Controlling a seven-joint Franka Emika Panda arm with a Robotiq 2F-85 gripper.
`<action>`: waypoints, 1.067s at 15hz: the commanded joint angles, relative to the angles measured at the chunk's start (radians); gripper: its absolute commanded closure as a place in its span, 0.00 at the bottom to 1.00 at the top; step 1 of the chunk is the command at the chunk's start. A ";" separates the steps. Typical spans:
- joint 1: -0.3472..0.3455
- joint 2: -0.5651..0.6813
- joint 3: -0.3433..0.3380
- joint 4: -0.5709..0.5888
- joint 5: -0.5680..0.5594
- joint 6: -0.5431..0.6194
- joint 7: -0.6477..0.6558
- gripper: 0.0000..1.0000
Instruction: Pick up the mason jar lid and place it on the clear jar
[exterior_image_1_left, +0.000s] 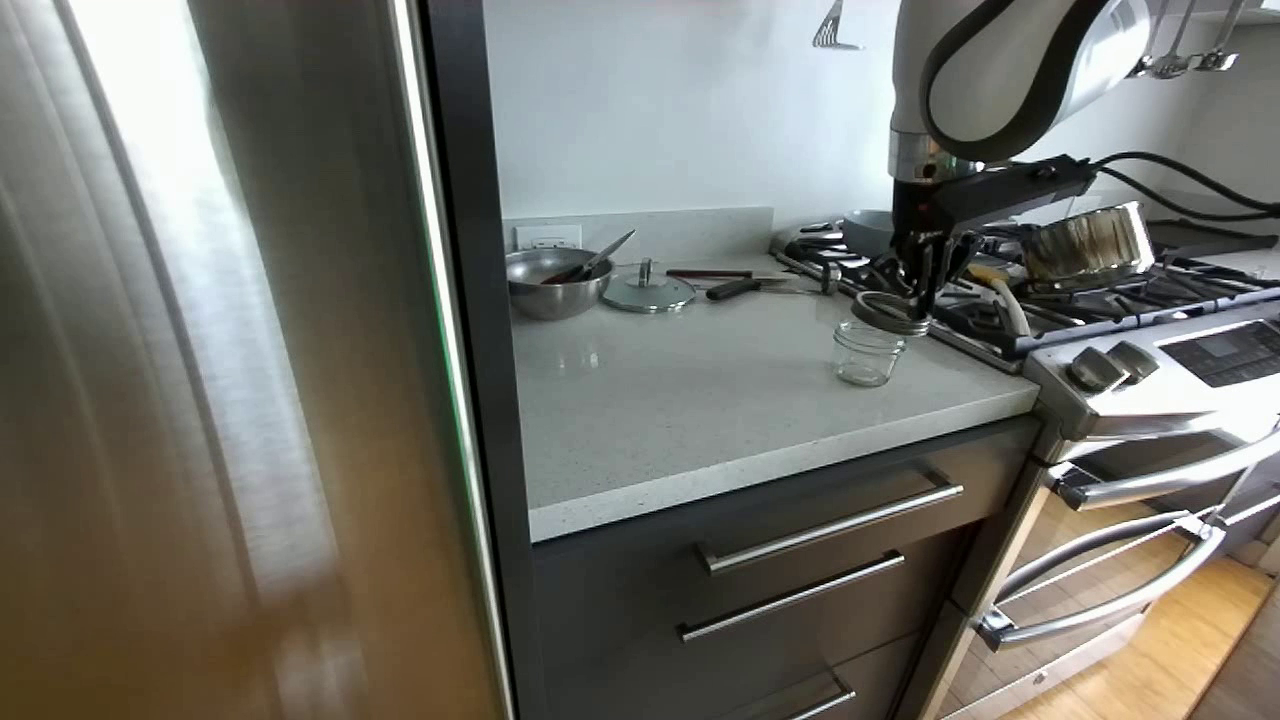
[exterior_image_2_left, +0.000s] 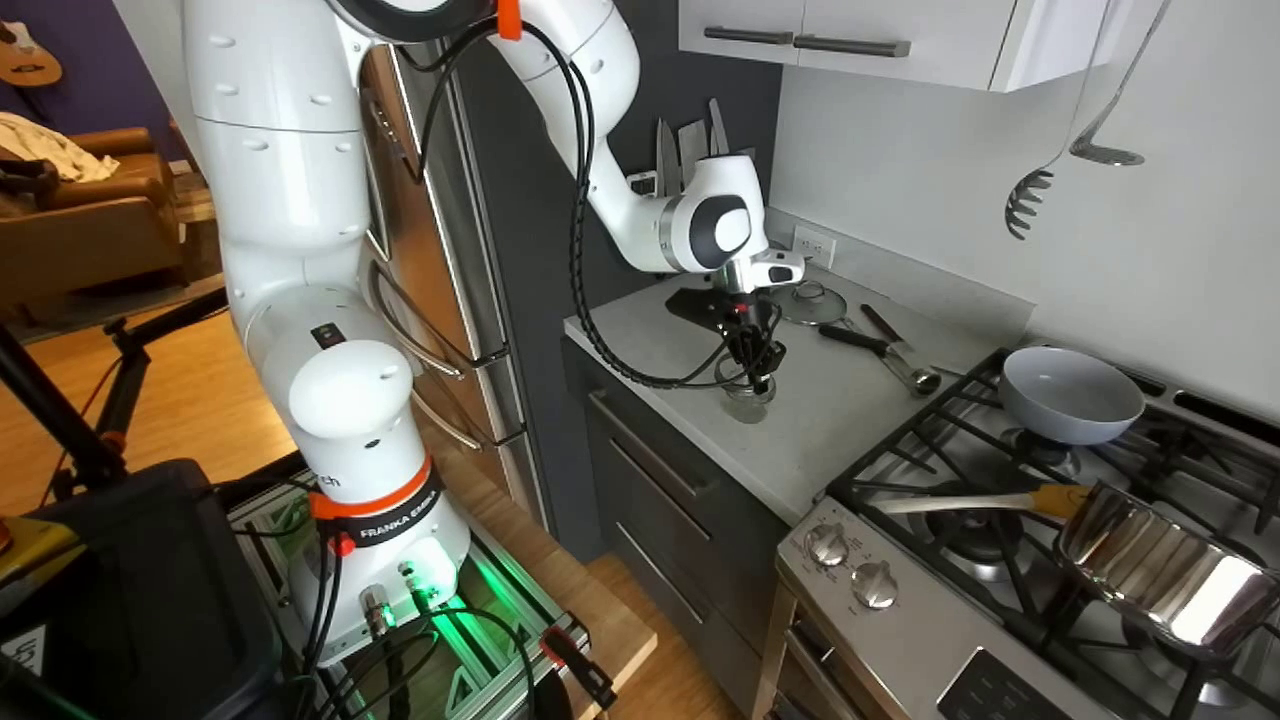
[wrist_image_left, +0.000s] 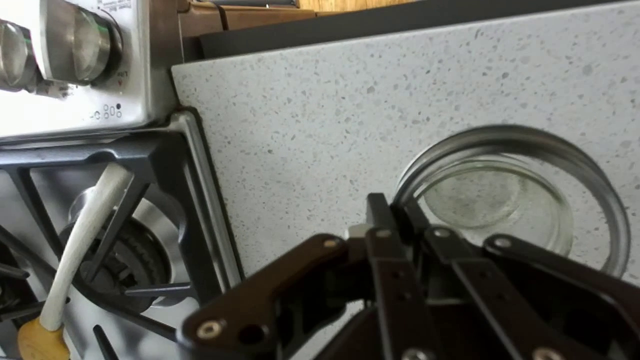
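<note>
The gripper (wrist_image_left: 396, 205) clamps the lid (wrist_image_left: 520, 136) by its edge. The lid hangs tilted over the jar (exterior_image_1_left: 866, 362), upright on the counter (exterior_image_1_left: 680, 400).

Kitchen; gas stove (exterior_image_2_left: 972, 560), fridge (exterior_image_1_left: 260, 400).

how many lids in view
2: the mason jar lid, held in the gripper above the clear jar, and a glass lid on the counter beside the steel bowl. Others may be hidden.

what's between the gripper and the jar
The lid, a ring held by the gripper at one edge; the wrist view shows the jar through it. Whether lid and jar touch is unclear.
</note>
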 joint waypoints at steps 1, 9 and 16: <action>-0.005 0.036 0.003 0.016 0.033 0.026 -0.001 0.98; -0.001 0.069 0.000 0.036 0.068 0.055 -0.009 0.98; -0.003 0.087 0.000 0.045 0.113 0.054 -0.023 0.98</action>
